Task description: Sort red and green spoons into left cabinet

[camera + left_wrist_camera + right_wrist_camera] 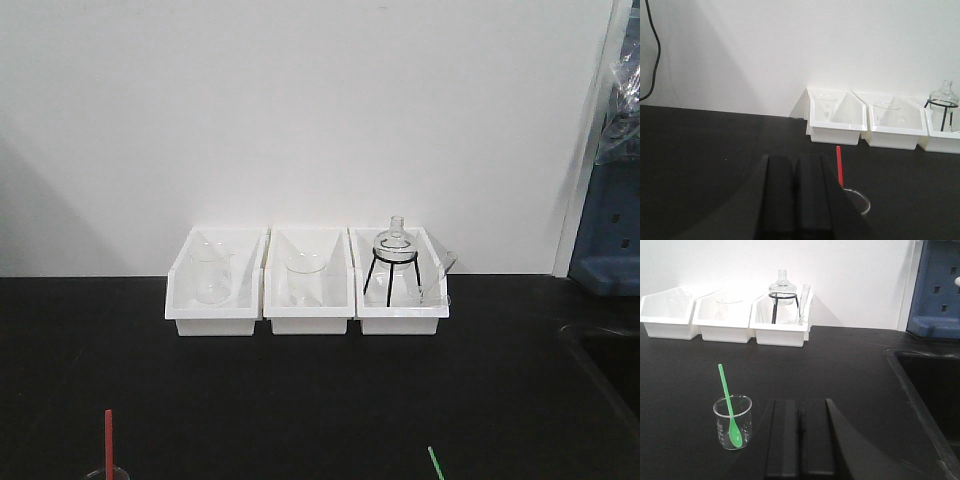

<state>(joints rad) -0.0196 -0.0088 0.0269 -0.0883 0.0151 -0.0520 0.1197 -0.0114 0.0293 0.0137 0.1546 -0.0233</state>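
The red spoon stands handle-up in a small clear beaker, just right of my left gripper, which is shut and empty. Its handle tip also shows at the bottom left of the front view. The green spoon leans bowl-down in another clear beaker, left of my right gripper, which is shut and empty. Its handle tip shows at the bottom of the front view. The left cabinet is out of view.
Three white bins holding clear glassware stand in a row against the back wall on the black table. The right bin holds a flask on a black wire stand. A blue rack stands at the far right, and a black sink lies before it.
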